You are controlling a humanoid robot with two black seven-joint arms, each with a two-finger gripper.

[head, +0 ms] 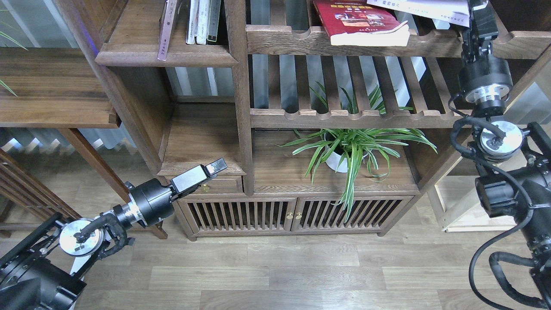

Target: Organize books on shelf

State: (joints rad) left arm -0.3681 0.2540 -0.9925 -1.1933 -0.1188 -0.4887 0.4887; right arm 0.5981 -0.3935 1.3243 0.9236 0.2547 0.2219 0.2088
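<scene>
On the slatted upper rail at the top right, a red book point(360, 21) is seen lying flat, with a white book point(424, 9) lying tilted partly over its far corner; neither has yet been stood on the solid dark shelf point(165, 55) at the top left, where a few thin books point(203, 21) are already upright. A third, maroon book cannot be made out with certainty. The right gripper point(481, 19) is raised at the white book's right edge, but whether it is clamped on the book cannot be told, since its tip is cut off by the frame. The left gripper point(216, 165) is held low beside the drawer, apparently closed and empty. Most of the task is judged to remain.
</scene>
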